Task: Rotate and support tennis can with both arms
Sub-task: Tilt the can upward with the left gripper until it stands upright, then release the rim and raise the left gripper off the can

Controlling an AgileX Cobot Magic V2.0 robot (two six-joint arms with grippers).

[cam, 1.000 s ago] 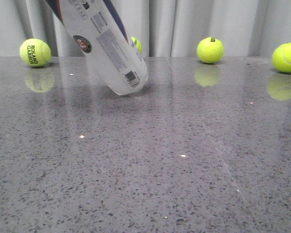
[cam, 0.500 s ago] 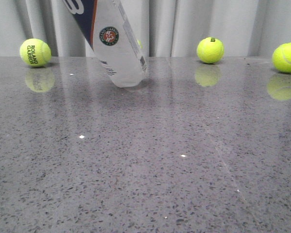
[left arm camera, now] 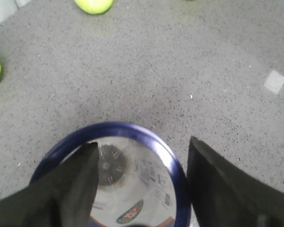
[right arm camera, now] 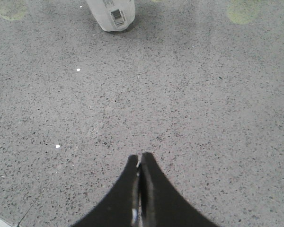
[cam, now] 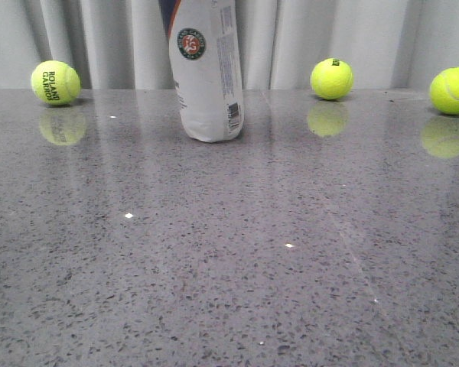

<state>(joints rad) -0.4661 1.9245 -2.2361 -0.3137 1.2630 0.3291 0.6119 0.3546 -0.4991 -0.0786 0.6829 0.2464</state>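
Tall clear-and-white plastic tennis can (cam: 208,73) stands near upright on the grey speckled surface (cam: 229,252), navy rim between the left tool's (left arm camera: 139,179) black fingers, which straddle its top; rotation looks about done. Right tool (right arm camera: 140,163) pinched together, empty, can well ahead of it: support judged outstanding. Can interior shows no balls.

Even, bright light; glossy table (cam: 214,252) reflections; blurred wrist-view foregrounds.
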